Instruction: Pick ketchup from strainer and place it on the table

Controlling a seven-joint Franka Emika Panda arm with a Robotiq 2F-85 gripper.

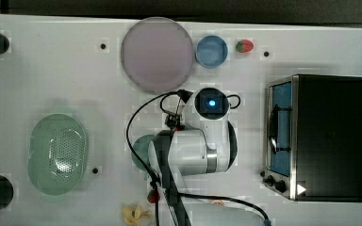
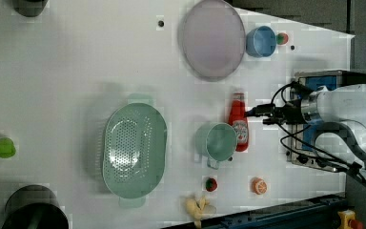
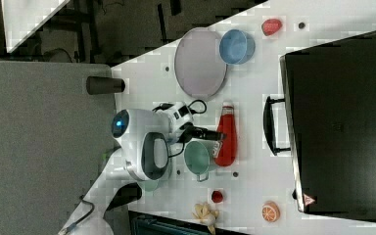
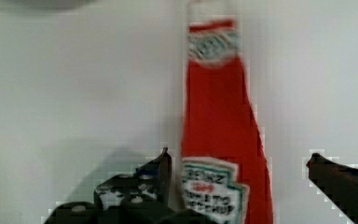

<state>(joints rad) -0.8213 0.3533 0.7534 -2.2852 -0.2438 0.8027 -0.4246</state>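
The ketchup (image 2: 239, 121) lies flat on the white table (image 2: 52, 71), cap toward the grey-lilac plate and body beside the teal cup; it is also in the right view (image 3: 226, 134). My gripper (image 4: 240, 163) hangs over its labelled end, open. One finger sits close against the bottle (image 4: 219, 116) and the other stands well clear of it. From the side, my gripper (image 2: 255, 113) is just above the bottle. The pale green strainer (image 2: 133, 150) sits empty, apart from the bottle at the top view's left (image 1: 56, 153).
A teal cup (image 2: 217, 140) stands right beside the ketchup. The grey-lilac plate (image 1: 158, 54), blue cup (image 1: 212, 51) and a strawberry (image 1: 244, 45) sit at the far edge. A black oven (image 1: 320, 136) fills the top view's right. A banana (image 2: 198, 206) and an orange slice (image 2: 259, 186) lie near the front.
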